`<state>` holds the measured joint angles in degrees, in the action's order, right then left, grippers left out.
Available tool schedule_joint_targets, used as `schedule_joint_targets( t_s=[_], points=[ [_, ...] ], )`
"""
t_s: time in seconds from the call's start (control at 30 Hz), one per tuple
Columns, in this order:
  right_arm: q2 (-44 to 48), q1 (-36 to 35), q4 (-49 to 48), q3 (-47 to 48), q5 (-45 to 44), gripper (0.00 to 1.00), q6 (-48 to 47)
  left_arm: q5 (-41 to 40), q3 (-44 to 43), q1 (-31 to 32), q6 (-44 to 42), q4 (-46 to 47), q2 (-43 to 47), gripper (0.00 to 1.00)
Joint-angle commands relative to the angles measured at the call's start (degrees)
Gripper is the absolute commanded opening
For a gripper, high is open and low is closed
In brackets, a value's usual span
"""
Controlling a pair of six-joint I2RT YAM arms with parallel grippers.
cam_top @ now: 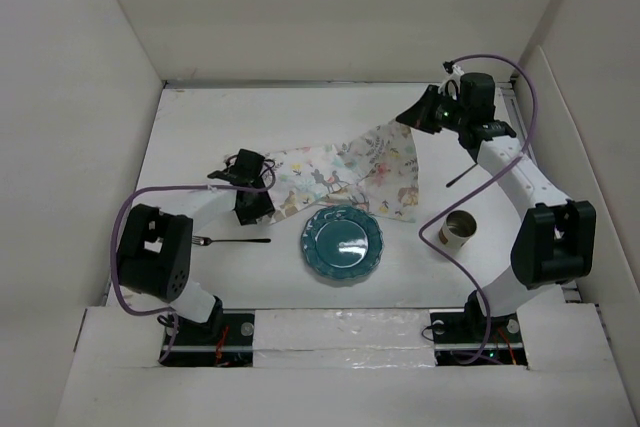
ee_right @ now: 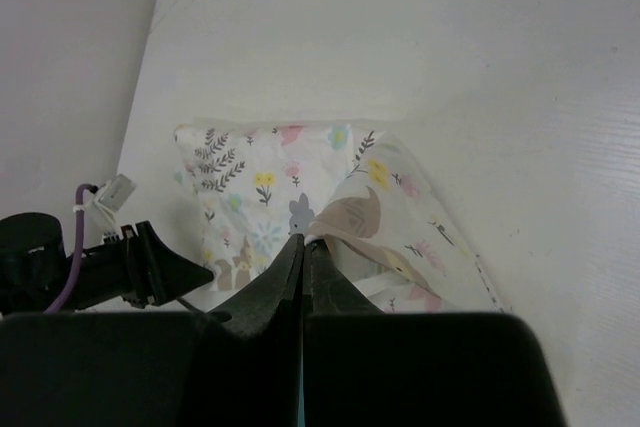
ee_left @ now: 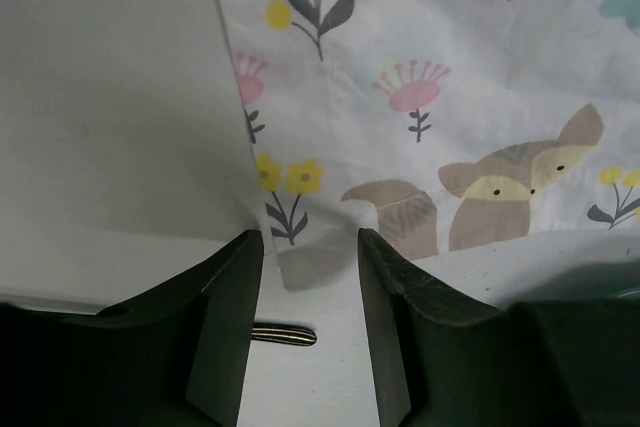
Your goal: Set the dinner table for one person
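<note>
white desk (cam_top: 230, 117) fills the middle of the view, rigid, nothing to grab. placemat (cam_top: 335, 175) on it is floppy cloth: right tool (ee_right: 303, 243) pinches its far corner, left tool (ee_left: 310, 252) gapes over the left corner.

One dinner table (cam_top: 250, 127) carries one placemat (cam_top: 340, 175), one teal plate (cam_top: 342, 244), one fork (cam_top: 235, 241), one cup (cam_top: 459, 231), one dark utensil (cam_top: 460, 177).

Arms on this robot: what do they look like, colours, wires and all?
Both the left arm and right arm have white tube sections joined by chunky black blocks. A purple cable loops along each. The left pincer and right pincer are dark, each with two wedge-shaped fingers.
</note>
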<state>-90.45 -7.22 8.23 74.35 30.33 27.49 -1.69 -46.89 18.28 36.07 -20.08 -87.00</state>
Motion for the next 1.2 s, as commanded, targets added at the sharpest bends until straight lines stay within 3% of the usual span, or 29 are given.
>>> schedule_joint_targets(
  t_s=[0.0,0.23,0.33,0.4,0.7,0.83,1.03,1.17],
  points=[
    [3.27,-0.60,-4.71,-0.43,1.23,0.00,1.52,-3.14,-0.13,2.18,-0.22,-1.81,-3.52,0.40],
    [4.50,-0.60,-4.63,0.18,1.32,0.00,2.31,-5.95,-1.18,6.50,0.23,-2.51,-5.81,0.24],
    [5.11,-0.07,-3.75,0.53,1.23,0.00,2.31,-7.88,-0.83,6.50,-0.83,-2.60,-5.29,0.13],
    [5.73,0.45,-3.66,0.45,1.40,0.00,2.31,-8.67,-0.83,6.50,-2.23,-2.77,-4.93,0.00],
    [8.10,0.46,-1.73,1.76,1.31,0.00,2.40,-12.19,-5.48,6.50,-4.70,-5.40,0.77,0.00],
    [10.03,0.98,0.11,4.13,0.26,0.00,2.31,-12.11,-13.11,6.50,-4.43,-8.31,7.70,0.00],
    [12.40,0.98,2.84,9.49,-2.20,0.00,2.75,-9.30,-24.18,1.24,-5.66,-11.04,12.73,0.00],
    [10.13,1.59,4.16,16.42,-5.80,0.00,3.01,-1.22,-32.98,-6.58,-6.02,-8.85,10.63,0.00]
  ],
)
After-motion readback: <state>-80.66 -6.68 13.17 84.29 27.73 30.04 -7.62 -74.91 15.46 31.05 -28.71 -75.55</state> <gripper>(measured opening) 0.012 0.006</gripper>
